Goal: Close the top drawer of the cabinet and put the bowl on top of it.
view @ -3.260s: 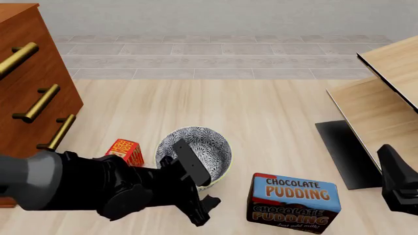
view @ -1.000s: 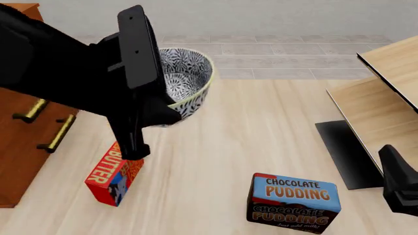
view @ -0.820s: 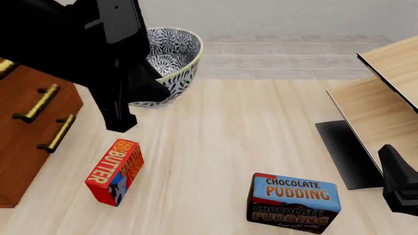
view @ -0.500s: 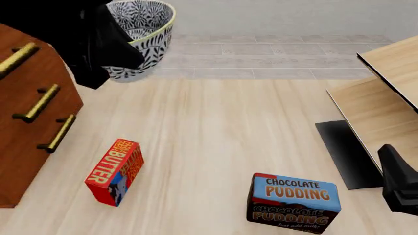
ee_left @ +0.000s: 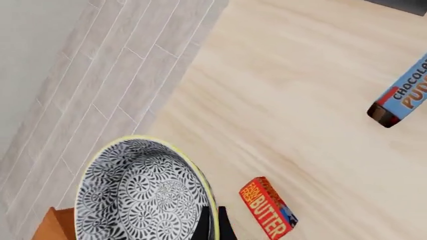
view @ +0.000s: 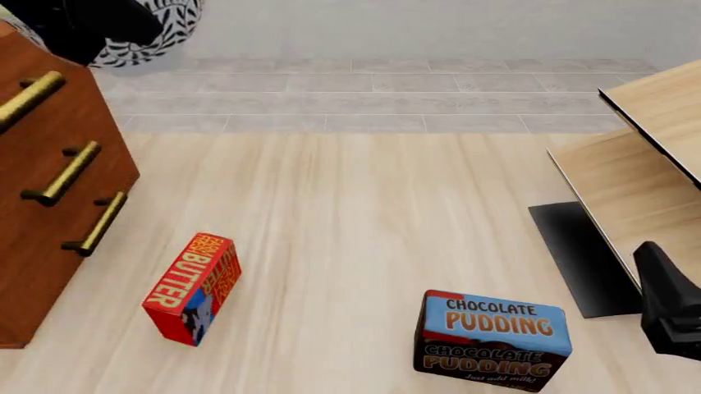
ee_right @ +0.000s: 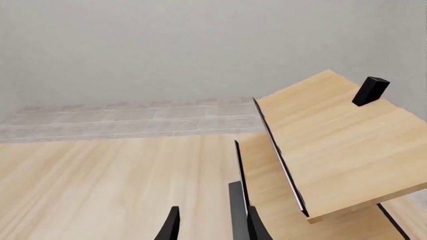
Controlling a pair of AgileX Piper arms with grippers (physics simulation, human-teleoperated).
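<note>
Gripping the bowl [ee_left: 141, 192] by its rim, the left gripper [ee_left: 211, 226] shows only two dark fingertips in the left wrist view, one on each side of the yellow-edged wall. In the front view the bowl [view: 143, 33] is up at the top left corner of the picture, partly hidden behind the black arm [view: 77, 25] and cut off by the frame; it hangs above the back of the cabinet [view: 49, 180], and whether it touches the cabinet's top cannot be told. The cabinet stands at the left edge of the floor [view: 362, 213], its three brass handles in line and the top drawer [view: 28, 90] flush with the two below it.

A butter box [view: 194, 287] lies on the floor near the cabinet's front corner, and a chocolate pudding box [view: 493, 341] stands well apart from it toward the near edge.

The right gripper [ee_right: 210, 225] is empty, its two fingers slightly apart, low at the right edge of the front view beside a pale wooden shelf unit [view: 646, 156]. A dark panel [view: 575, 254] lies on the floor at the foot of that unit.
</note>
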